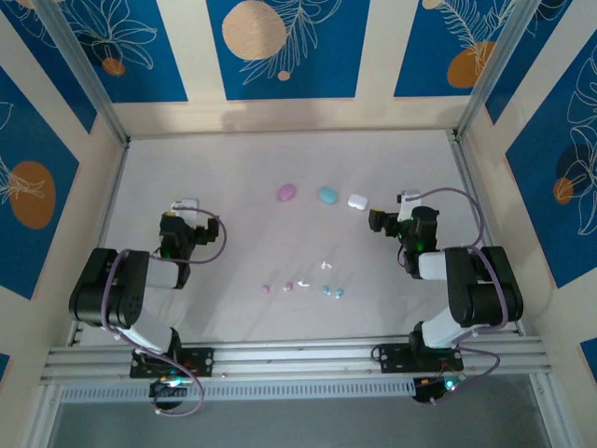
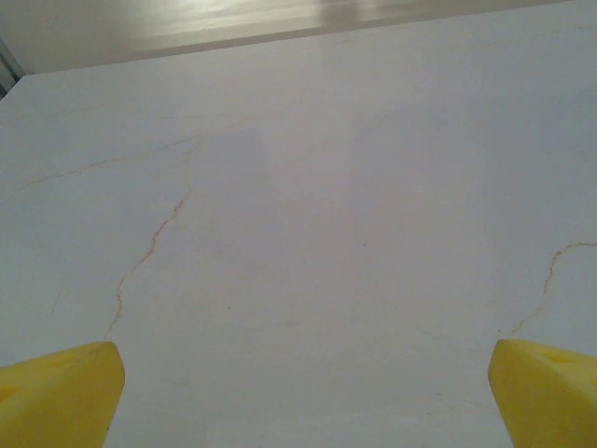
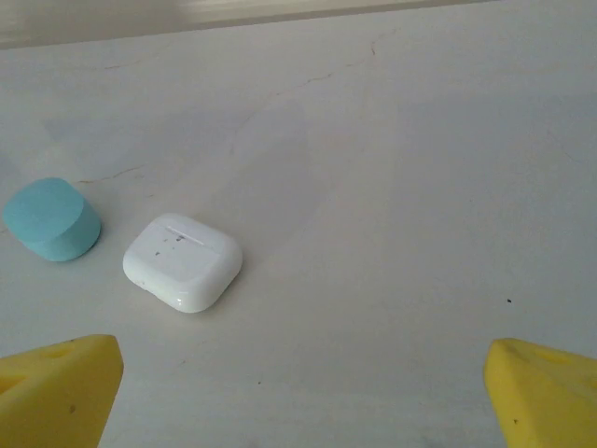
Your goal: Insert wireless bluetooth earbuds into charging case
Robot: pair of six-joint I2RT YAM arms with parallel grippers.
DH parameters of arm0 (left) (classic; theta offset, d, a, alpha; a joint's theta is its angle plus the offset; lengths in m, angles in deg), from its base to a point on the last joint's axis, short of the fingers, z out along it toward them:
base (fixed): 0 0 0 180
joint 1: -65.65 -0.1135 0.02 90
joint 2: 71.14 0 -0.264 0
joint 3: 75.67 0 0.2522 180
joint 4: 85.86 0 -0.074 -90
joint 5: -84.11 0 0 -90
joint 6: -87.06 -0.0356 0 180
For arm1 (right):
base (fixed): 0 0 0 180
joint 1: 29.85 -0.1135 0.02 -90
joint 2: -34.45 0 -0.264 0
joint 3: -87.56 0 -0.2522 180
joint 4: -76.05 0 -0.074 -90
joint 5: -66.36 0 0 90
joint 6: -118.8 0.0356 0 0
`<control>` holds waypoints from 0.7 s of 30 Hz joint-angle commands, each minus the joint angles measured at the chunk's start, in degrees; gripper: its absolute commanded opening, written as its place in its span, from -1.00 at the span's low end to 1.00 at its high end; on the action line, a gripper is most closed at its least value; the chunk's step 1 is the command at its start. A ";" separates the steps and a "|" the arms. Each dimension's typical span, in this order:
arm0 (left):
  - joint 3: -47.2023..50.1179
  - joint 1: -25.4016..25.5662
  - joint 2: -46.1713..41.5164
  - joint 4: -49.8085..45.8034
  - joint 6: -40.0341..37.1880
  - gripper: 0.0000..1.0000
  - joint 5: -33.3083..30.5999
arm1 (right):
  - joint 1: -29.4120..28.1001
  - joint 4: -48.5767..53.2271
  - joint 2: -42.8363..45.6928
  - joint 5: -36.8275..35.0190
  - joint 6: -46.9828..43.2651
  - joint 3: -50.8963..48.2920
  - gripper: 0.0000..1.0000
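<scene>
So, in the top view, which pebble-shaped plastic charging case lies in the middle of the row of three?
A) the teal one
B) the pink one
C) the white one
A: the teal pebble-shaped plastic case lies between the pink pebble-shaped plastic case and the white pebble-shaped plastic case.

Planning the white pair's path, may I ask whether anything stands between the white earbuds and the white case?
Nothing visible does. The white earbuds lie nearer the table's front edge than the white case, with bare surface between; the teal case sits left of that line.
</scene>
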 commanded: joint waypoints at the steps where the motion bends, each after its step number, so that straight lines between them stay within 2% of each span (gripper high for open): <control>1: -1.02 -0.11 -0.47 -0.08 -1.09 1.00 1.39 | 0.07 -0.99 0.34 -0.51 0.46 0.78 0.99; 17: -1.37 -0.34 -0.49 -0.66 -0.84 1.00 2.25 | 0.80 -0.69 0.25 0.86 0.90 0.90 0.99; 21: -0.66 -0.60 -0.77 0.43 -1.70 1.00 5.31 | 1.45 -0.79 0.44 3.64 0.77 0.77 0.99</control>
